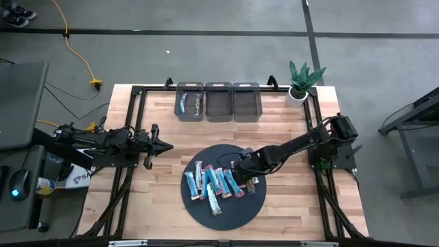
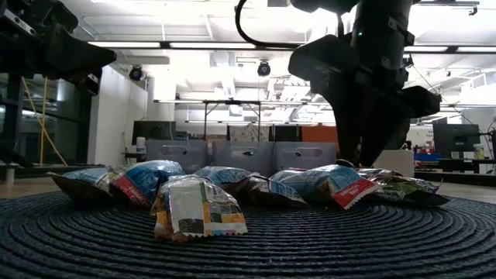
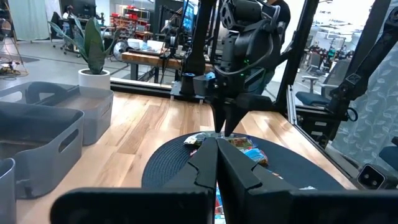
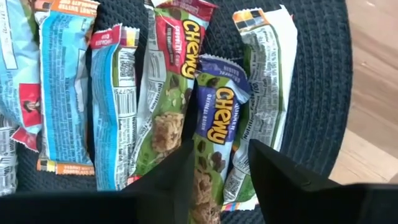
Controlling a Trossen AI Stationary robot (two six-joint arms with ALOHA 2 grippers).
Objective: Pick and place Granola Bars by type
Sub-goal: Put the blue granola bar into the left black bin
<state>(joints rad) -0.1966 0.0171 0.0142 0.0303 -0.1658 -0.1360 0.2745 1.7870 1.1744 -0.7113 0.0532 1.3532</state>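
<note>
Several foil-wrapped granola bars [image 1: 216, 184] lie flat, side by side, on a round dark woven mat [image 1: 233, 213]. Most are light blue [image 4: 68, 81]; one is red and green [image 4: 171, 81], one purple [image 4: 217, 118], one silver-white [image 4: 264, 81]. My right gripper [image 1: 241, 167] [image 4: 221, 149] is open and low over the mat's right part, one finger on each side of the purple bar's middle. My left gripper [image 1: 168, 145] [image 3: 216, 142] is shut and hovers left of the mat, pointing at it and holding nothing. My right gripper comes from above, pointing down, with its fingers [image 4: 180, 177] across the purple bar near its middle [image 4: 208, 168]. The bar lies flat on the mat. I cannot tell whether the fingers touch it.
Three grey bins stand in a row at the table's far edge; the left one [image 1: 190, 101] holds a few bars, while the middle [image 1: 219, 101] and right [image 1: 247, 101] ones show none. A potted plant [image 1: 300, 82] stands at the far right corner. Bare wood lies between mat and bins.
</note>
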